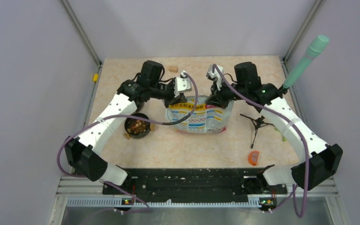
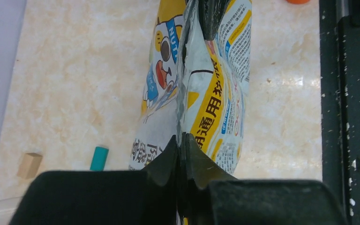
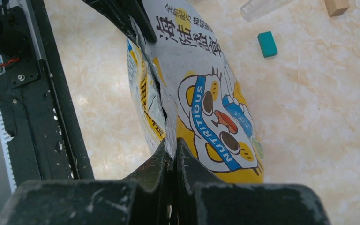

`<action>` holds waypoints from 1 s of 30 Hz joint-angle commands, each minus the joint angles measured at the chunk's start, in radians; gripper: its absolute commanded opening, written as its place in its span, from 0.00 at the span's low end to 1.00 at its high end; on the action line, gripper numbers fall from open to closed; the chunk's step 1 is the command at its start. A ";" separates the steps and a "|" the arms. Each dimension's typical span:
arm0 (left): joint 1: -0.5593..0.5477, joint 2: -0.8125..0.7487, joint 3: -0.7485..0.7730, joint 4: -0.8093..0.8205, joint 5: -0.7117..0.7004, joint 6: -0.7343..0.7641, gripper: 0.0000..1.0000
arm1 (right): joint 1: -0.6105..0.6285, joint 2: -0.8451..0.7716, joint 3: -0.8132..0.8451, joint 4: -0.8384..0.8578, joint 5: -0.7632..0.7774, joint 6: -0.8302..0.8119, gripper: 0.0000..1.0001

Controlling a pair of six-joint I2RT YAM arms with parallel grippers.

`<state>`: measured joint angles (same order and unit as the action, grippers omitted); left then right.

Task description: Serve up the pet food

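Observation:
The glossy cartoon-cat bag stands mid-table, held at its two top corners. My left gripper is shut on the bag's left top edge; in the left wrist view the gripper pinches the seam of the bag. My right gripper is shut on the right top edge; in the right wrist view the gripper pinches the bag. A black bowl left of the bag holds brown kibble.
A tan wooden block lies at the back. A teal-handled tool stands on a black stand. The black stand and an orange piece lie right of the bag. A teal block lies behind the bag.

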<state>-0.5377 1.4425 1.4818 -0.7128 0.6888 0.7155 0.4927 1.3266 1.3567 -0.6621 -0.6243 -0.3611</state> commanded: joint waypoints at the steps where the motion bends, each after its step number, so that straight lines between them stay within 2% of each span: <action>1: 0.003 0.032 0.042 -0.034 0.067 0.020 0.00 | -0.016 -0.127 0.055 0.151 -0.130 0.021 0.00; 4: 0.033 0.023 0.046 -0.024 0.128 -0.006 0.00 | -0.016 -0.132 0.027 0.155 -0.135 0.001 0.00; 5: 0.056 0.010 0.042 0.002 0.178 -0.040 0.00 | -0.014 -0.132 0.015 0.163 -0.135 -0.006 0.28; 6: 0.084 0.001 0.034 0.042 0.239 -0.082 0.00 | -0.014 -0.131 0.000 0.175 -0.139 -0.007 0.46; 7: 0.113 -0.010 0.021 0.088 0.294 -0.135 0.00 | -0.010 -0.128 -0.012 0.185 -0.142 -0.011 0.59; 8: 0.138 -0.016 0.011 0.140 0.349 -0.191 0.00 | 0.002 -0.120 -0.019 0.181 -0.135 -0.022 0.65; 10: 0.167 -0.018 0.002 0.212 0.409 -0.270 0.00 | 0.030 -0.096 -0.008 0.165 -0.114 -0.052 0.69; 14: 0.169 -0.005 0.005 0.236 0.411 -0.309 0.00 | 0.086 -0.040 0.008 0.183 -0.086 -0.082 0.70; 20: 0.168 -0.011 -0.011 0.292 0.418 -0.359 0.00 | 0.156 0.040 0.007 0.260 0.072 -0.149 0.71; 23: 0.168 -0.016 -0.021 0.304 0.401 -0.369 0.00 | 0.163 0.057 0.007 0.301 0.070 -0.129 0.66; 24: 0.169 -0.016 -0.020 0.303 0.395 -0.372 0.00 | 0.166 0.058 0.008 0.306 0.053 -0.121 0.55; 26: 0.169 -0.015 -0.020 0.302 0.386 -0.377 0.00 | 0.167 0.057 0.006 0.319 0.038 -0.106 0.02; 30: 0.170 -0.016 -0.021 0.290 0.392 -0.361 0.00 | 0.167 0.040 -0.003 0.291 -0.022 -0.102 0.00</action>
<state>-0.3672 1.4773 1.4319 -0.5873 0.9764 0.3744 0.6453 1.3911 1.3369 -0.4103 -0.5652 -0.4633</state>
